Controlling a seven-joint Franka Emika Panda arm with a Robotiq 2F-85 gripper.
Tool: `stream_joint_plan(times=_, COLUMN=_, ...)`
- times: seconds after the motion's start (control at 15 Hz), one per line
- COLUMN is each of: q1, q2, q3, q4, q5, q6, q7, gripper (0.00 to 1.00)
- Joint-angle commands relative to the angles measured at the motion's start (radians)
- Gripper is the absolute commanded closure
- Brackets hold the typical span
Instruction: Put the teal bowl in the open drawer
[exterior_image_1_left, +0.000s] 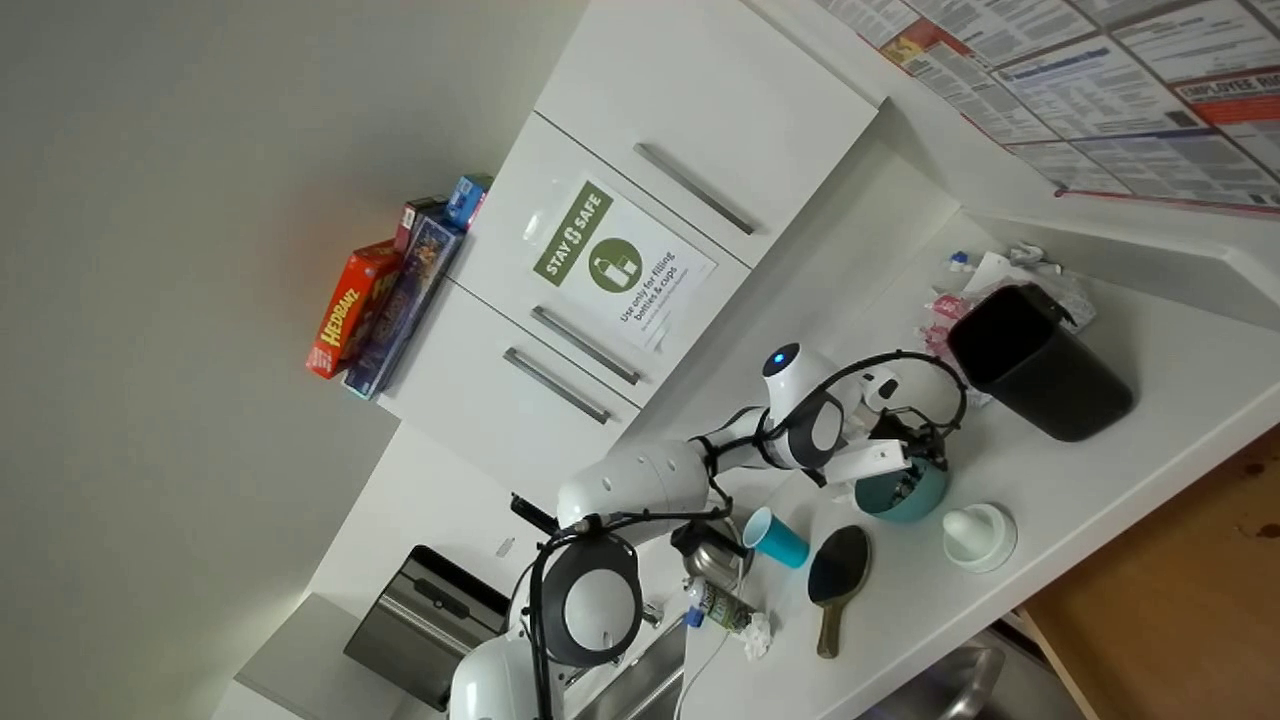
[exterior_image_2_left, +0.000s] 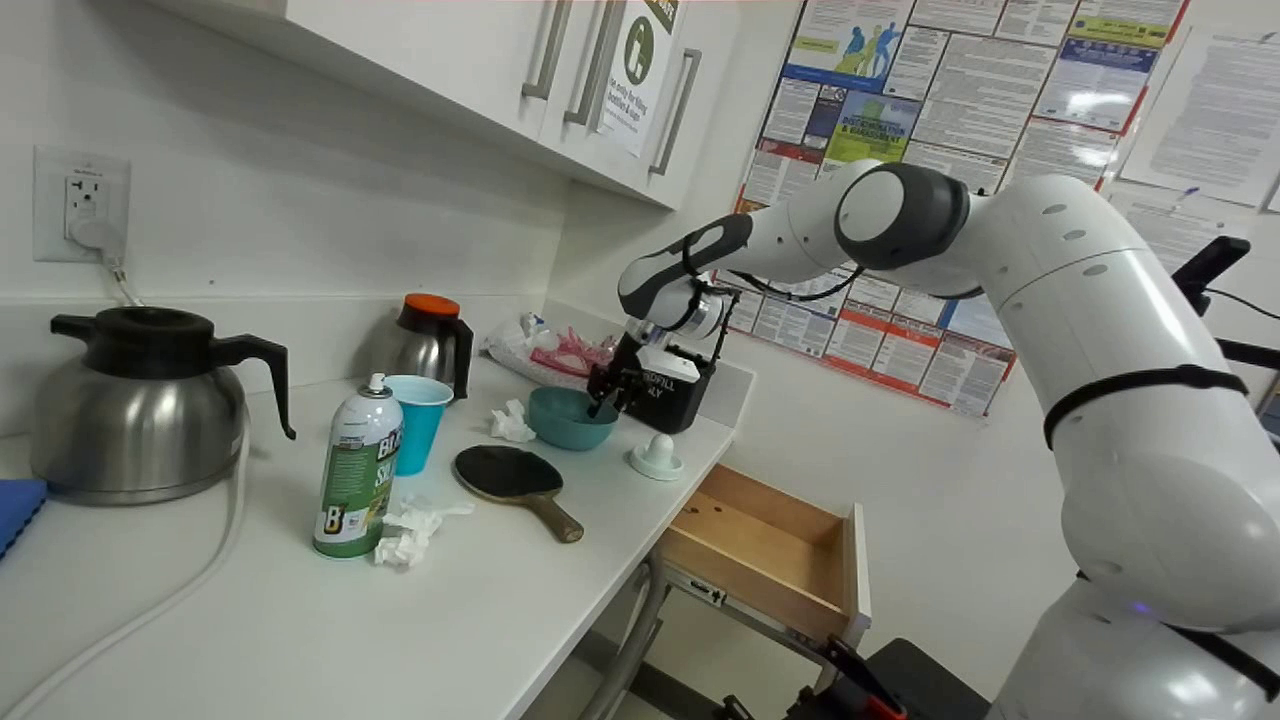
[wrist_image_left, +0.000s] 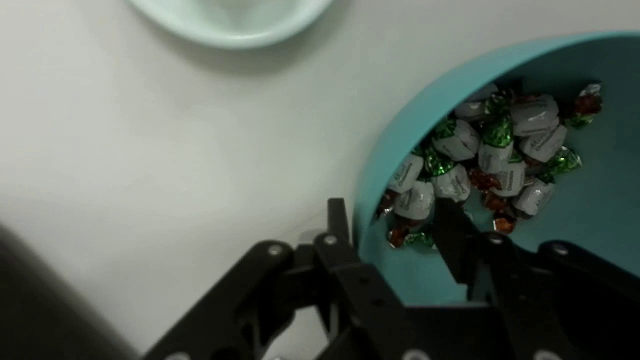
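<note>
The teal bowl (exterior_image_1_left: 900, 497) stands upright on the white counter with several wrapped candies inside, as the wrist view of the bowl (wrist_image_left: 417, 122) shows. It also shows in an exterior view (exterior_image_2_left: 570, 425). My gripper (wrist_image_left: 392, 215) is open and straddles the bowl's near wall, one finger outside the rim and one inside over the candies. The wall appears apart from both fingers. The gripper also shows at the bowl's rim in an exterior view (exterior_image_2_left: 605, 390). The open drawer (exterior_image_2_left: 770, 530), with a bare wooden bottom, sits below the counter edge; it also shows in an exterior view (exterior_image_1_left: 1170, 580).
A white saucer with a rounded cone on it stands between the bowl and the counter edge. A black bin (exterior_image_1_left: 1060, 375) stands beside the gripper. A table tennis paddle (exterior_image_2_left: 510, 475), a light-blue cup (exterior_image_2_left: 420, 430), a spray can (exterior_image_2_left: 358, 480) and crumpled paper (exterior_image_2_left: 512, 423) are also on the counter.
</note>
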Motion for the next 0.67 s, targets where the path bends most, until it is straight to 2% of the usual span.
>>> stream_joint_plan(times=0.0, q1=0.000, q2=0.013, q3=0.000, q4=0.046, q5=-0.017, q6=-0.041, q7=0.004, gripper=0.80)
stream_joint_plan(times=0.13, q1=0.000, q2=0.012, q3=-0.001, q4=0.048, q5=-0.021, q6=-0.041, q7=0.004, gripper=0.95)
stream_joint_plan(times=0.2, q1=0.000, q2=0.012, q3=-0.002, q4=0.048, q5=-0.022, q6=-0.042, q7=0.004, gripper=0.99)
stream_joint_plan(times=0.6, q1=-0.006, q2=-0.041, q3=0.000, q4=-0.001, q5=-0.026, q6=-0.040, q7=-0.011, gripper=0.99)
